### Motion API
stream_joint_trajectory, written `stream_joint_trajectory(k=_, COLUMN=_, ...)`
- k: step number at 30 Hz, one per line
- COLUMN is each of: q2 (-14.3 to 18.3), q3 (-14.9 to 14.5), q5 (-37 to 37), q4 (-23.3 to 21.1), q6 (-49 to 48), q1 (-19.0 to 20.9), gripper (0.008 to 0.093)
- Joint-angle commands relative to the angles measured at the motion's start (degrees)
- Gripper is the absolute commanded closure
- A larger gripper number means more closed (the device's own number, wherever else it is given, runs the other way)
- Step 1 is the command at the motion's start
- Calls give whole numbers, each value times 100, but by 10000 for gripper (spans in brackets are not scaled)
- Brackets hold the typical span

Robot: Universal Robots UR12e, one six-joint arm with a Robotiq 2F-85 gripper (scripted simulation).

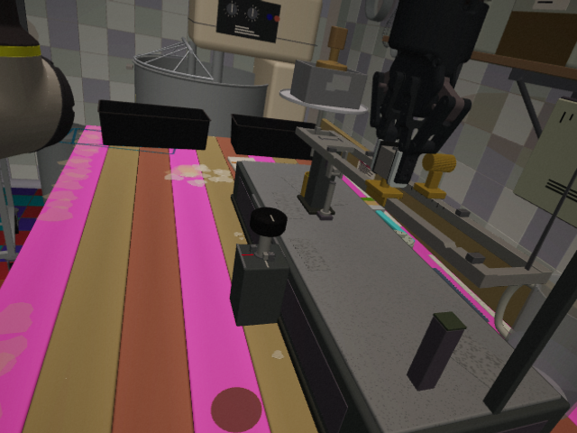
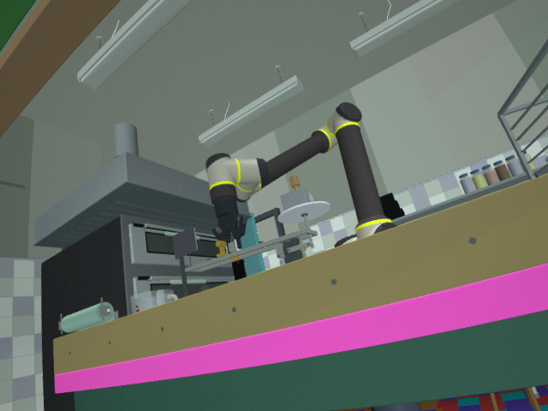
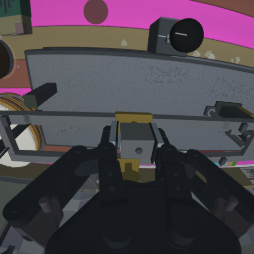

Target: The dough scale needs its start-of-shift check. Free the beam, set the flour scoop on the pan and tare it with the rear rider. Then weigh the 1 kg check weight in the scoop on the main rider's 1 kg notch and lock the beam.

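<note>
The dough scale (image 1: 373, 275) stands on the right of the striped bench, a grey base with a two-bar beam (image 1: 447, 233) along its far side. The round pan (image 1: 324, 105) sits above the pivot post. On it rests the grey flour scoop (image 1: 328, 81) with a brass-knobbed check weight (image 1: 336, 46) inside. My gripper (image 3: 137, 140) is over the beam's near bar, closed on the main rider (image 1: 384, 163), a grey block on a brass saddle. The rear rider (image 1: 436, 175), brass with a ribbed knob, sits on the far bar just beyond. The black lock knob (image 1: 268, 221) stands at the base's front edge.
A dough mixer (image 1: 233, 60) with its bowl stands behind the bench. Two black trays (image 1: 154, 123) lie at the far end. A dark post (image 1: 436, 352) rises from the scale base near its right end. Flour patches dot the bench. A cane basket (image 3: 21, 121) sits by the beam's tip.
</note>
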Motion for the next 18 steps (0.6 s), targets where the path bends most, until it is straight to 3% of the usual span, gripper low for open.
stream_joint_trajectory(k=1, q2=-2, q3=-8, q5=-9, q4=-7, q6=0, q1=-3, gripper=919)
stream_joint_trajectory(k=18, q2=-2, q3=-8, q5=-9, q4=-7, q6=0, q1=-3, gripper=579)
